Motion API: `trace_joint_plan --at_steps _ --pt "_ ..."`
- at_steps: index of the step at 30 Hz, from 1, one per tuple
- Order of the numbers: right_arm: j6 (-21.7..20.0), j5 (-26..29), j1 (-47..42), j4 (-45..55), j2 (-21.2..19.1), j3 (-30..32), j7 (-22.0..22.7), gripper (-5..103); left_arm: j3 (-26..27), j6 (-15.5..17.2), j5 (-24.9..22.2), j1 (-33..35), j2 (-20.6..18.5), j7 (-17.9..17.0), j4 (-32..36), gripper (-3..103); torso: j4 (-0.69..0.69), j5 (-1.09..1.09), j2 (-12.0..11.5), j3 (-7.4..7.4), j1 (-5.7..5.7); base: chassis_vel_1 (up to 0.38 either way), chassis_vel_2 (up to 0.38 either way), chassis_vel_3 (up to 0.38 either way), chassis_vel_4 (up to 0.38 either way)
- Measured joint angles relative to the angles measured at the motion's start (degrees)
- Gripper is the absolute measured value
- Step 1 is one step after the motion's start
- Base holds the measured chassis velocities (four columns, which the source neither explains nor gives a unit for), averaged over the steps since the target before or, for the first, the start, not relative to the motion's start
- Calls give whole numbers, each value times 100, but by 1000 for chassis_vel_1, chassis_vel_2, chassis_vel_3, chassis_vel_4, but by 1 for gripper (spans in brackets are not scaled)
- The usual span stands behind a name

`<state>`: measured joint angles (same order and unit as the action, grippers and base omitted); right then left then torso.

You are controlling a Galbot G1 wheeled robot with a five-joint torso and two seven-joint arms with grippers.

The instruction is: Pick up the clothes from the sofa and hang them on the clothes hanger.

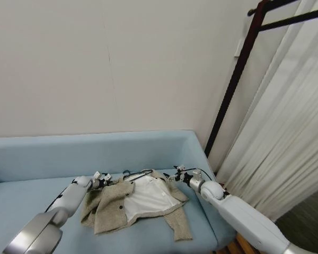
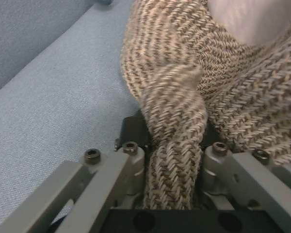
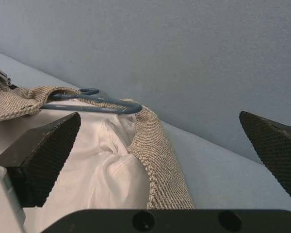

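Sofa (image 1: 21, 206), pale blue below a cream wall (image 1: 95, 63), carries the tweed jacket (image 1: 116, 203): left gripper (image 1: 101, 178) pinches it, right gripper (image 1: 176, 173) gapes wide nearby.

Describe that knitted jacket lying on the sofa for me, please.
The jacket is a beige-brown, coarse herringbone knit with a white lining. It lies spread open, lining up, on the pale blue sofa seat, one sleeve trailing toward the front edge. A dark hanger sits at its collar. The left gripper is shut on a bunched fold of its edge; the right gripper, open, hovers beside the collar's other side.
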<state>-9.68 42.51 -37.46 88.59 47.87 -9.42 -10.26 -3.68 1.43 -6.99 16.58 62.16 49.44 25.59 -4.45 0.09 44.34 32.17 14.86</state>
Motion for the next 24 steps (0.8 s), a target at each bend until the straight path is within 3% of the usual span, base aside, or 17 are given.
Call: trace_joint_plan --at_steps 7,11,13,15,18,21,24 --pt "6 -48 77 -111 81 -5 1 100 4 -318 106 77 -64 57 149 12 1 -2 0 1 1 0 0 0 0" --pt "-35 -73 217 -362 253 -101 3 100 84 -475 690 190 -162 147 582 12 -1 -3 -1 1 1 0 0 0 0" --pt "-49 -74 240 -392 273 -123 6 100 91 -469 750 201 -178 173 640 12 -2 -3 -1 1 1 0 0 0 0" --pt "-210 -112 450 -615 453 -327 61 100 122 -396 1053 228 -231 288 907 12 -1 -3 -1 1 1 0 0 0 0" --pt "-364 -144 603 -728 579 -475 168 100 131 -317 1140 229 -250 306 1013 12 -1 -4 -1 2 1 0 0 0 0" --pt "-1004 58 1055 -874 892 -787 685 100 129 -181 1279 227 -344 318 1249 12 -2 -4 -2 1 2 0 0 0 0" --pt "-1485 426 1504 -1070 1159 -954 925 100 176 -108 1520 232 -405 322 1420 12 -1 -3 -2 1 2 0 0 0 0"
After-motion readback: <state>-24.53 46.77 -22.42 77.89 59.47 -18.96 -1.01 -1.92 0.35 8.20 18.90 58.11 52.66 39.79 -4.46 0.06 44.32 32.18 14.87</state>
